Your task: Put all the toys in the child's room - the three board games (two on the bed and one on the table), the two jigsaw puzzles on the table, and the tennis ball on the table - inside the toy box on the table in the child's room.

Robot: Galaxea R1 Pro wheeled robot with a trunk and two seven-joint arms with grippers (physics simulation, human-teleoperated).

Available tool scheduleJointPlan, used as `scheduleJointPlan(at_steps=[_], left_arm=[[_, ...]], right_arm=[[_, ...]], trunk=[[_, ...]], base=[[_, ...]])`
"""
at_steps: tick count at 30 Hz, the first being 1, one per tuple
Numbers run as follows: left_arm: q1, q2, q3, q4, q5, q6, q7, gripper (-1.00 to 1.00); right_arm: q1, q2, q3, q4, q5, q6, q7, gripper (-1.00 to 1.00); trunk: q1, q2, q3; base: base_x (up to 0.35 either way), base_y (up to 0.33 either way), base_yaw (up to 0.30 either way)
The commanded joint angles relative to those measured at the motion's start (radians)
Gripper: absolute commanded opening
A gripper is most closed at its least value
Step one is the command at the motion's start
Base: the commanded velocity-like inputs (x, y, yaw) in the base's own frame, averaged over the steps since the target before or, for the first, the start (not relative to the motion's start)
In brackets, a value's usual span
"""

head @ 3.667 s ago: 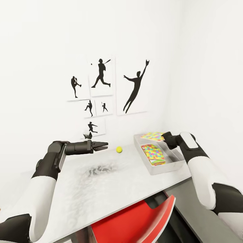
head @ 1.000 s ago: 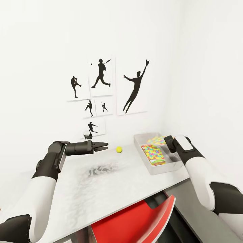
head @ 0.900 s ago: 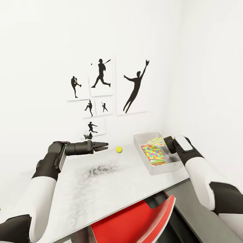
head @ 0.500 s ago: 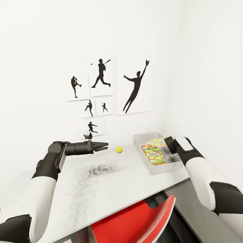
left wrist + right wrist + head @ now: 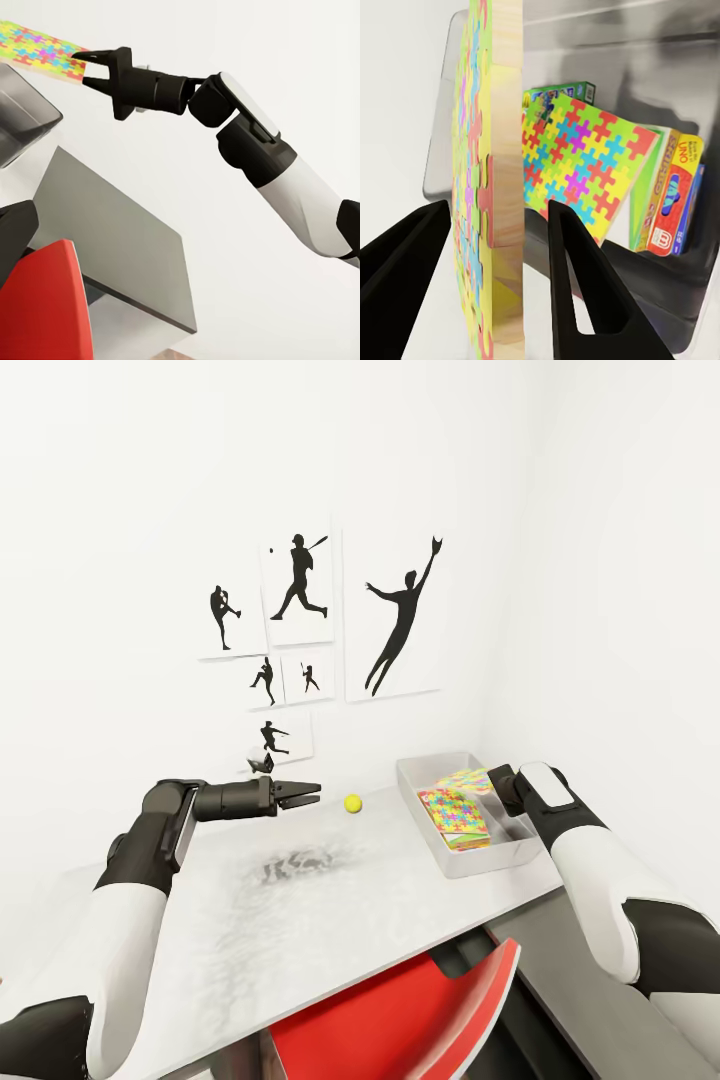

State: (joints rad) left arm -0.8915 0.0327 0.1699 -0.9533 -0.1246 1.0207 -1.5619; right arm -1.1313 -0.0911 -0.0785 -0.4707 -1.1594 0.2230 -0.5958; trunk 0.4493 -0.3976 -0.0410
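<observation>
My right gripper is shut on a jigsaw puzzle and holds it tilted just above the far end of the light grey toy box. In the right wrist view that jigsaw puzzle stands edge-on between the black fingers. Inside the box, the other jigsaw puzzle leans on several board games: a green one, an orange-printed one and a blue edge. The tennis ball rests on the table. My left gripper hovers open a little to the ball's left.
A red chair is tucked under the table's near edge. The lower dark grey cabinet top joins the table at the right, under my right arm. Baseball-player silhouettes hang on the white wall behind.
Since 3.7 s ago my right gripper has come down and nearer with the jigsaw puzzle, which now hangs low over the toy box. Over the last second it barely moved. The left arm stayed still.
</observation>
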Motion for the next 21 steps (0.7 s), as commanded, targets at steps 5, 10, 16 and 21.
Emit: scheduleJointPlan(at_steps=[5, 10, 16, 21], left_arm=[[0.000, 0.000, 0.002, -0.001, -0.010, 0.010, -0.009, 1.00], [0.000, 0.000, 0.003, -0.001, -0.010, 0.010, -0.009, 1.00], [0.000, 0.002, 0.005, -0.001, -0.009, 0.010, -0.009, 1.00], [0.000, 0.004, 0.005, -0.001, -0.009, 0.010, -0.009, 1.00]], right_arm=[[-0.001, 0.002, -0.003, -0.002, -0.002, 0.006, -0.005, -1.00], [-0.001, 0.003, -0.003, -0.002, -0.002, 0.006, -0.004, -1.00], [-0.001, 0.004, -0.003, -0.002, -0.002, 0.009, -0.004, -1.00], [-0.001, 0.005, -0.003, -0.002, -0.002, 0.011, -0.004, -1.00]], trunk=[[0.001, -0.002, -0.002], [0.001, -0.002, -0.002], [0.001, -0.002, -0.002], [0.001, -0.002, -0.002]], base=[[0.080, 0.000, 0.000], [0.037, 0.001, 0.000], [0.128, 0.045, 0.000], [0.023, 0.006, 0.000]])
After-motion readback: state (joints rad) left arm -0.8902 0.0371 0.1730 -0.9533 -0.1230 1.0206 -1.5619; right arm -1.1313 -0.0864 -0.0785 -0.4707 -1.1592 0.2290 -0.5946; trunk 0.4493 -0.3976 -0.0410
